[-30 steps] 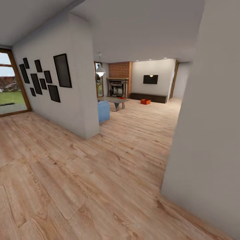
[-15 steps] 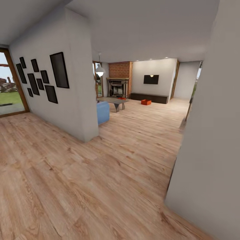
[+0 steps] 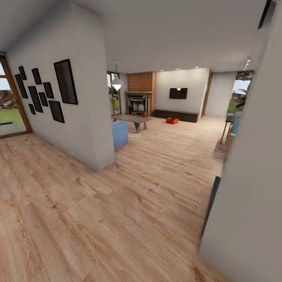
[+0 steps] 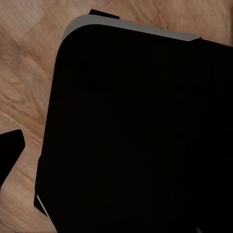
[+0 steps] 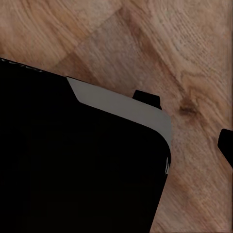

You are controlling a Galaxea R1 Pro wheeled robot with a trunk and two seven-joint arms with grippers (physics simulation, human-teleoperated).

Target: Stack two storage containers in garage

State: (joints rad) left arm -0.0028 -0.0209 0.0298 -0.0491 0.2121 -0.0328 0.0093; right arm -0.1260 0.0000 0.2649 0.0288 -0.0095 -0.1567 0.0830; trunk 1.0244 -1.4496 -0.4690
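Light wood-plank floor (image 3: 117,211) runs to a brick fireplace (image 3: 140,96).

Orange-red storage container (image 3: 172,120), light wood-plank floor (image 3: 117,211), red-brick fireplace (image 3: 140,92), blue sofa (image 3: 120,133).

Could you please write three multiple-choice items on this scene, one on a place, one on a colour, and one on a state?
1. Where does the plainly visible storage container sit?
A. on the coffee table
B. on the wood floor before the long dark cabinet
C. on the sofa

2. What colour is the sofa end beside the dividing wall?
A. blue
B. green
C. black

3. What state is the pendant lamp in?
A. lying on the floor
B. hanging from the ceiling
C. standing on the table

Answers: 1 B, the orange-red bin rests on planks just before the cabinet. 2 A, its upholstery is light blue. 3 B, a thin rod suspends it from above.
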